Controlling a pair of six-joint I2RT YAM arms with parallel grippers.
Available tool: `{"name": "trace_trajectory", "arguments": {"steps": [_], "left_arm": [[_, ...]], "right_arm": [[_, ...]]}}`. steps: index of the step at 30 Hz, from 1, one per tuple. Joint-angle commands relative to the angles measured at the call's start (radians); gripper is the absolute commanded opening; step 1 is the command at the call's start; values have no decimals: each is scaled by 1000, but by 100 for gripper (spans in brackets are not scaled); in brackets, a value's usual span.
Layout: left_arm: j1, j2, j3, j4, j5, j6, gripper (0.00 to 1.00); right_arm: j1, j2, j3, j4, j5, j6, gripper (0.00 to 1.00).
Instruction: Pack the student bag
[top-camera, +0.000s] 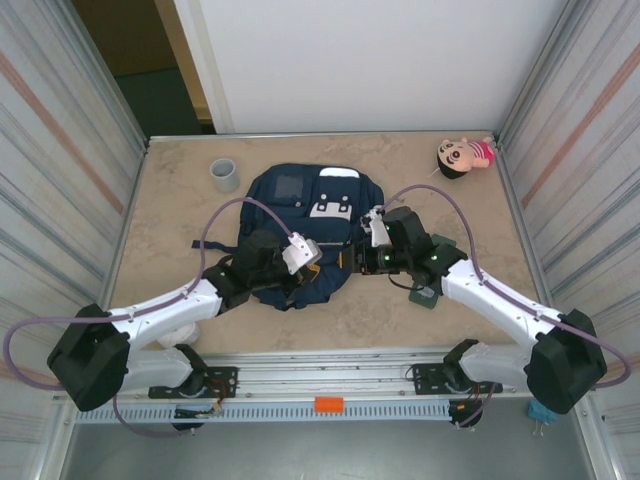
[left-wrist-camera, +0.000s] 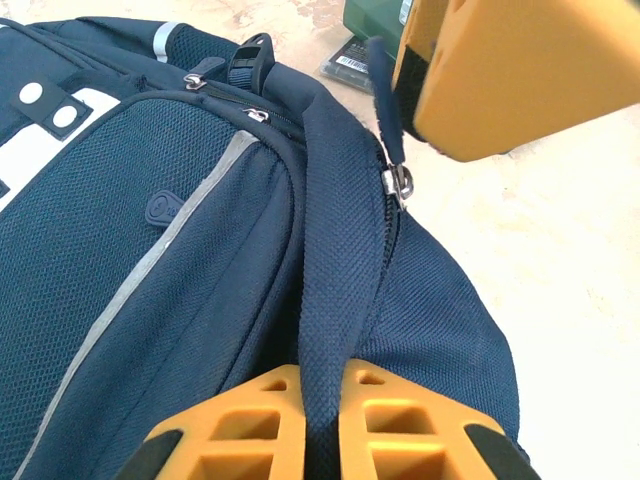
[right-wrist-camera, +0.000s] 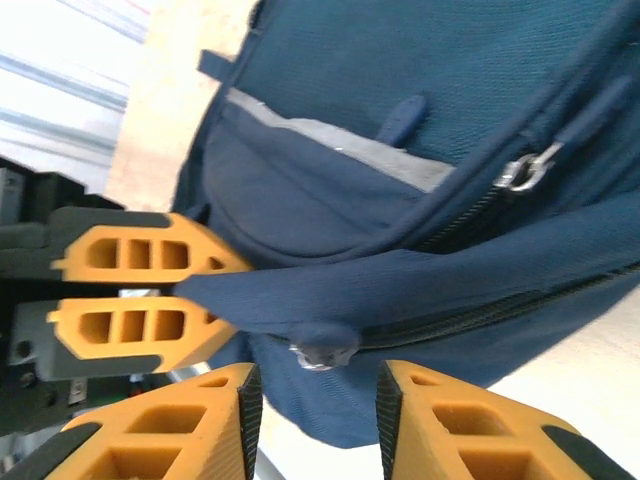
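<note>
The bench (top-camera: 170, 240) has a beige, marbled top. The student bag (top-camera: 300, 200) lies flat at its centre, front pockets facing up. A grey cup (top-camera: 224, 175) stands upright toward the far left, near the bag but apart from it. A doll (top-camera: 462, 157) lies in the far right corner, well apart. A dark green flat item (top-camera: 428, 297), partly hidden, lies right of the bag.

One student bag (top-camera: 300, 195), one cup (top-camera: 224, 174), one doll (top-camera: 463, 157), one green box (top-camera: 428, 298).
</note>
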Motion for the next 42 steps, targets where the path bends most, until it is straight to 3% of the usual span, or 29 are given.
{"name": "trace_trajectory", "arguments": {"steps": [1, 6, 13, 15, 20, 23, 29, 33, 37, 40, 42], "left_arm": [[9, -25, 39, 69, 29, -12, 1], [9, -23, 39, 72, 22, -13, 1], [9, -22, 36, 88, 31, -24, 1], [9, -23, 30, 98, 33, -29, 1], [10, -25, 27, 112, 30, -38, 1], [10, -27, 25, 119, 23, -39, 1], [22, -30, 25, 147, 63, -72, 1], [26, -34, 19, 177, 77, -97, 1], [27, -26, 24, 177, 80, -100, 1], [28, -24, 27, 178, 76, -105, 0], [29, -26, 29, 177, 70, -105, 0]], "right_arm": [[-6, 14, 46, -49, 50, -31, 41], [-21, 26, 37, -13, 5, -28, 39], [-59, 47, 30, 34, -41, -37, 44], [-72, 55, 25, 47, -57, -37, 50], [-90, 60, -6, 140, -184, -32, 45], [-83, 68, -6, 114, -229, -66, 48], [-65, 81, -10, 16, -175, -183, 52], [-27, 87, -10, 21, -172, -210, 44], [1, 87, -4, 19, -134, -218, 27], [9, 81, -6, 13, -94, -217, 26], [10, 75, -10, -1, -49, -215, 20]]}}
